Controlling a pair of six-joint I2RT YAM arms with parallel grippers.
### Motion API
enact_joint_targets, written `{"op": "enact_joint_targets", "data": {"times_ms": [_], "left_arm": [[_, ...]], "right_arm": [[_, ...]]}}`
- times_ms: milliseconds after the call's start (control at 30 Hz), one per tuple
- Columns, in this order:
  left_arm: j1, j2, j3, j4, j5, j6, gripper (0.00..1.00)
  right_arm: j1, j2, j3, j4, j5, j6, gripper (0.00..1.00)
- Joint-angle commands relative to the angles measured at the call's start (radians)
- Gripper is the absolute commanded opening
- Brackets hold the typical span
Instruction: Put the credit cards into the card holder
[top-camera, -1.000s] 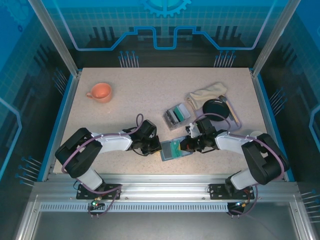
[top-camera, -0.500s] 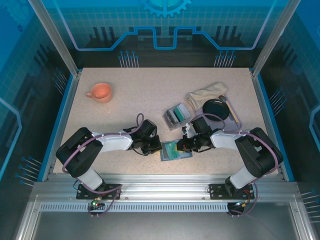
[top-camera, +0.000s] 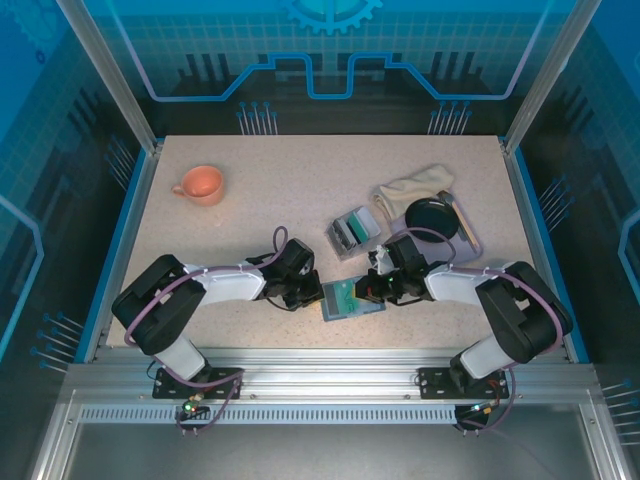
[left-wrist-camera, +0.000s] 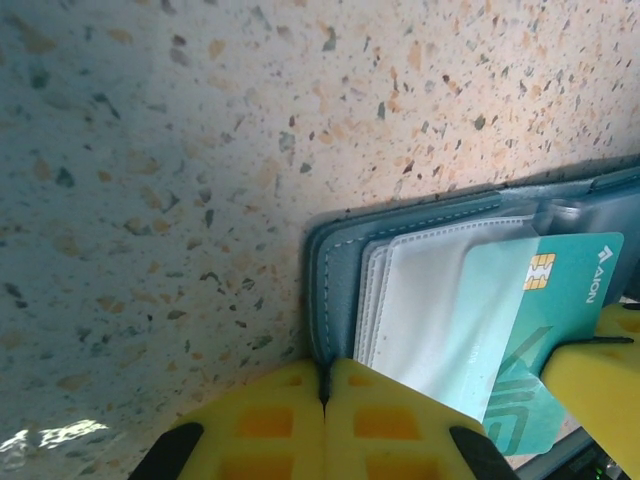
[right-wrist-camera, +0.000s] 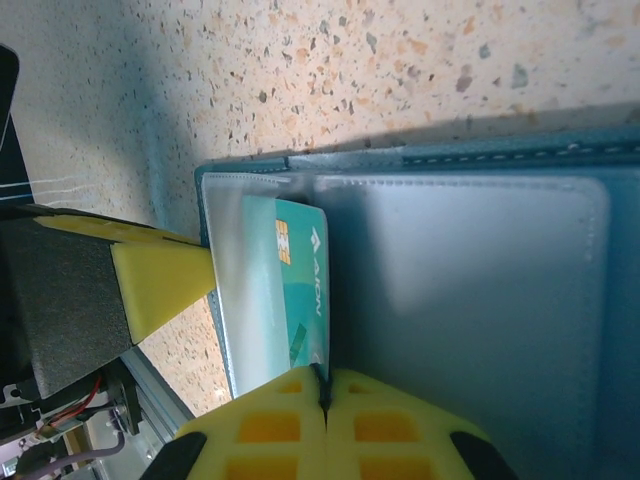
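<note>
**Change since the earlier frame:** the right forearm has shifted a little to the left. The right gripper (top-camera: 371, 289) remains at the card holder (top-camera: 352, 300), which lies where it did.

**Item 1, card holder.** It lies open and flat on the bench (top-camera: 250, 220), near the front edge and between the two grippers. It is soft teal material with limp clear pockets. It looks light and likely to slide, so it needs pinning at the spine or outer edge.

**Item 2, credit card** (left-wrist-camera: 560, 290). A teal card with a chip, part-way into a clear pocket with one end still out. It is judged thin, stiff, light and slick. It lies too flat to pinch easily and is best pushed on its exposed short edge, square to the pocket.

**Item 3, left gripper** (left-wrist-camera: 322, 385). The jaws are closed with the pads together, bearing on the holder's stitched edge (left-wrist-camera: 320, 260).

**Item 4, right gripper** (right-wrist-camera: 322, 385). The jaws are closed, with the tips at the card's (right-wrist-camera: 300, 290) end. They appear to press the card rather than clamp it, though the contact itself is hidden.

**Item 5, clear box** (top-camera: 355, 232). It sits just beyond the holder and seems to hold more cards.

**Item 6, further back.** A black disc (top-camera: 432, 215) and a cream cloth (top-camera: 415, 185) sit at the right. An orange cup (top-camera: 200, 185) stands at the far left, well apart.
</note>
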Motion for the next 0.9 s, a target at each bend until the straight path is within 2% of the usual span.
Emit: {"op": "enact_joint_targets", "data": {"times_ms": [0,333,433,667,800,867], "left_arm": [[-0.004,0.021,-0.002,0.007,-0.003,-0.017,0.05],[-0.005,0.023,0.005,0.012,-0.003,-0.026,0.05],[-0.005,0.023,0.012,-0.001,-0.005,-0.017,0.05],[-0.004,0.014,0.006,-0.01,-0.012,-0.011,0.04],[-0.005,0.015,0.007,-0.011,-0.01,-0.007,0.05],[-0.005,0.018,0.009,-0.012,-0.008,-0.005,0.04]], "right_arm": [[0.027,0.026,0.01,0.033,0.015,0.01,0.0],[0.075,0.07,0.071,0.001,0.011,0.011,0.06],[0.081,0.085,0.106,-0.053,-0.028,-0.024,0.1],[0.043,0.03,0.125,-0.21,0.028,-0.109,0.25],[0.034,0.043,0.131,-0.222,0.015,-0.124,0.25],[0.035,0.056,0.132,-0.212,0.0,-0.123,0.19]]}}
